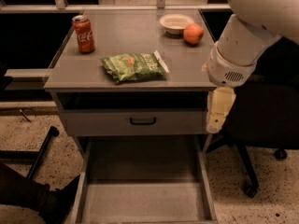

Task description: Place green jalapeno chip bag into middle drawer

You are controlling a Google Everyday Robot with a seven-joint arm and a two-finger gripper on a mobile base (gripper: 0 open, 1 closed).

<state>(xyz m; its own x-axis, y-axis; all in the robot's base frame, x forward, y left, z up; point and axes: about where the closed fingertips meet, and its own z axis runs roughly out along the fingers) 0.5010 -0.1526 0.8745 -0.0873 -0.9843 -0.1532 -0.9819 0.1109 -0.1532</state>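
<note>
Green jalapeno chip bag (134, 66) lies flat on the bench (140, 38) top, near the front edge and about mid-width, its long side running left to right and tilted slightly. It is crinkled light-green foil with pale lettering and an orange-red spot near its middle.

The white arm (247, 36) comes in from the upper right and bends downward in thick rounded segments, ending in a collar with a small vent grille. Below that collar the cream pincer (216, 125) hangs pointing at the floor, just off the bench's right front corner, level with the closed drawer front (103, 123). It is well apart from the green jalapeno chip bag and carries nothing visible; whether it is spread or pressed together I cannot tell.

Low down, the middle drawer (140, 202) stands pulled out toward the camera, its flat gray floor showing between thin side walls. The closed drawer front bears a small black handle (143, 121).

At the back of the bench sit a red cola can (83, 34), upright on the left, and a white bowl (176, 23) on the right with an orange fruit (193, 33) just beside it.
</note>
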